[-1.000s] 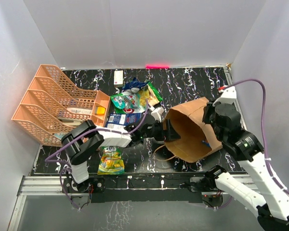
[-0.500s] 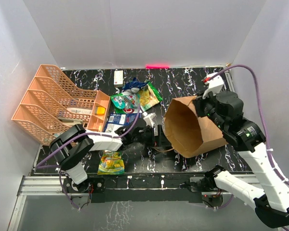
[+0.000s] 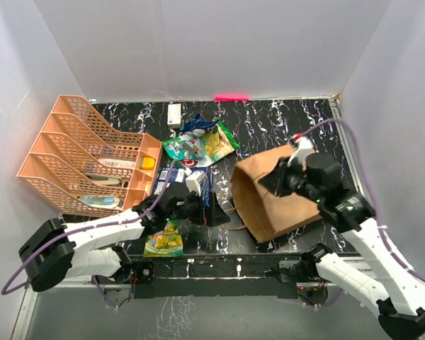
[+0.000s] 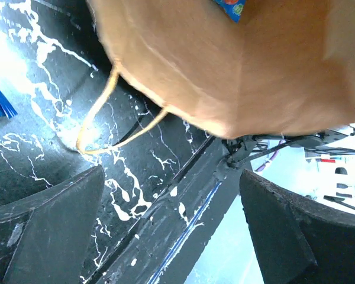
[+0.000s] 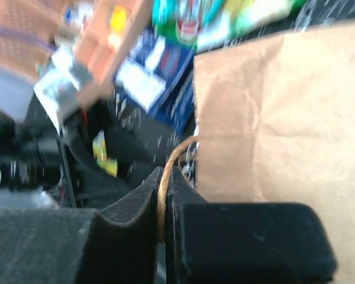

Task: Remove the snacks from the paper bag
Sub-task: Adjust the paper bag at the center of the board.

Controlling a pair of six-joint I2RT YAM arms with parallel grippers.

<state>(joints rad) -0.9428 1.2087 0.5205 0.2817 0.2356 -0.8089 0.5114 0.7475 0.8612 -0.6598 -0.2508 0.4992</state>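
Observation:
The brown paper bag (image 3: 273, 198) hangs tilted at centre right, its mouth facing left and down. My right gripper (image 3: 282, 177) is shut on one twisted handle (image 5: 164, 195) and holds the bag up. My left gripper (image 3: 217, 212) is open and empty, just left of the bag's mouth, with the bag (image 4: 236, 65) above it and the other handle loop (image 4: 106, 118) hanging. A blue packet (image 4: 228, 7) shows inside the bag. On the table lie a green chip bag (image 3: 186, 150), dark blue packets (image 3: 176, 176) and a green-yellow-orange pouch (image 3: 163, 237).
An orange mesh organiser (image 3: 92, 159) fills the left side. A small white box (image 3: 174, 113) lies at the back. More packets (image 3: 216, 138) lie beside the chip bag. The table's front rail (image 4: 183, 207) runs below my left gripper.
My right gripper has swung the bag left and tipped it over by its handle. My left gripper has drawn back out of the bag's mouth toward the near left.

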